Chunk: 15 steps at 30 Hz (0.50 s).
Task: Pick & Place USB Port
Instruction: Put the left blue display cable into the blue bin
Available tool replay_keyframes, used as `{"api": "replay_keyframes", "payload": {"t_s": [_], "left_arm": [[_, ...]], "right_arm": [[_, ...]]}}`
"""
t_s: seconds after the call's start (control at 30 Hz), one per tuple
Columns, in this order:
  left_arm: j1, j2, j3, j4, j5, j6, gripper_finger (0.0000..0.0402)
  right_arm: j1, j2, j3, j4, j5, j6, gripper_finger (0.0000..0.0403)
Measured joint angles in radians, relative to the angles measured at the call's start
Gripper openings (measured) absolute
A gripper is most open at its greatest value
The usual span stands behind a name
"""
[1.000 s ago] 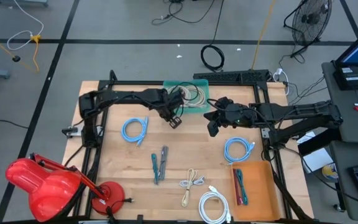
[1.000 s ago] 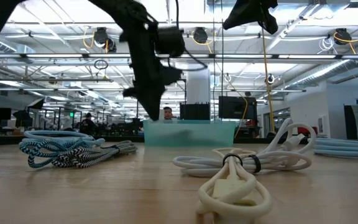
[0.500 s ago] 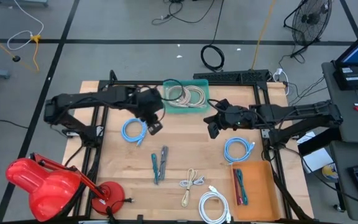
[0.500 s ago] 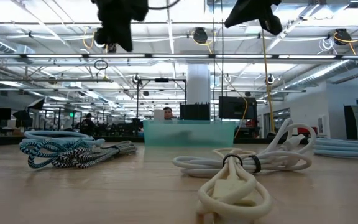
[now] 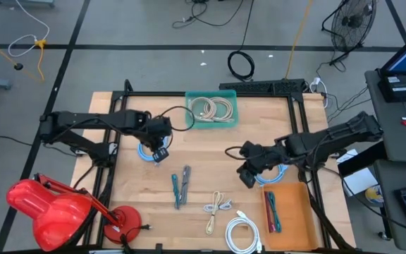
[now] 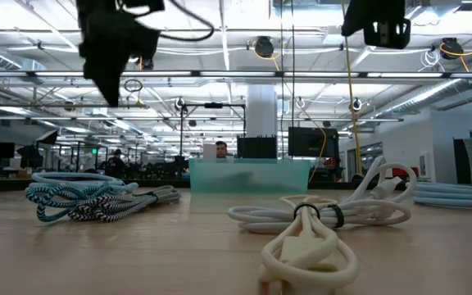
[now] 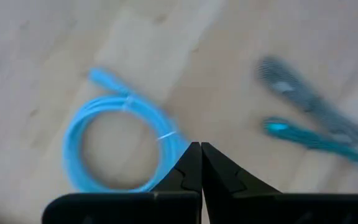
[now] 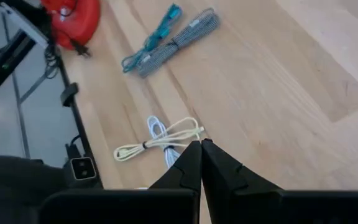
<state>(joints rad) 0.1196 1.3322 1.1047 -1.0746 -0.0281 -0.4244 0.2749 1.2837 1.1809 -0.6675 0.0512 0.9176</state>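
Left end effector (image 5: pixel 160 152) hangs over the coiled light-blue cable (image 5: pixel 149 149) on the left half of the pale wooden counter (image 5: pixel 203 159), its two dark fingers (image 7: pixel 191 171) pressed together with nothing between them. From its wrist camera the blue loop (image 7: pixel 126 146) lies just beside the fingertips, and two straight bundled cables, one grey braided (image 7: pixel 303 102) and one teal (image 7: pixel 309 138), lie farther off on the wood.

Right end effector (image 5: pixel 248 176) sits over the right half of the counter, likewise pressed together and empty. Just beside it, partly under the arm, lies a second coiled light-blue cable (image 5: pixel 272 171). Its wrist view looks across bare wood toward a small cream cable tied in a bow (image 8: pixel 157 140) and the teal and grey pair (image 8: pixel 169 38), with a red lamp base (image 8: pixel 76 15) at the counter's edge.

Around them, seen from above: the teal and grey bundled cables (image 5: pixel 180 185) lie between the two arms, toward the front; the cream bow-tied cable (image 5: pixel 217 210) is in front of those; a coiled white cable (image 5: pixel 242 233) rests near the front edge. A flat orange tray (image 5: pixel 291 212) at the front right holds a red and a teal cable (image 5: pixel 272 212). A translucent green bin (image 5: pixel 212 111) at the back centre holds pale coiled cables. A red lamp (image 5: pixel 55 208) stands at the front left corner.

Nothing lies between the left end effector and the blue coil beneath it. In the low view both arms hang high above the counter.
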Motion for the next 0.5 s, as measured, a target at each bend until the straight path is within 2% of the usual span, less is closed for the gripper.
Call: {"api": "replay_keyframes", "payload": {"t_s": [0.1,0.17,0.3,0.4,0.5], "left_arm": [[0.010,0.000,-0.077,0.005,-0.071,-0.045,0.0002],[0.023,0.000,-0.133,0.031,-0.056,-0.053,0.0002],[0.056,0.001,-0.256,0.122,0.050,-0.066,0.0003],[0.080,0.001,-0.310,0.142,0.027,-0.095,0.0013],[0.108,0.001,-0.319,0.145,0.000,-0.095,0.0046]], "right_arm": [[0.004,0.024,0.000,0.017,0.026,0.040,0.0000],[0.004,0.034,0.000,0.023,0.060,0.050,0.0000],[0.004,0.047,0.000,0.082,0.104,0.046,0.0000],[-0.001,0.053,0.002,0.132,0.141,0.024,0.0000],[-0.007,0.054,0.001,0.132,0.163,0.017,0.0000]]}}
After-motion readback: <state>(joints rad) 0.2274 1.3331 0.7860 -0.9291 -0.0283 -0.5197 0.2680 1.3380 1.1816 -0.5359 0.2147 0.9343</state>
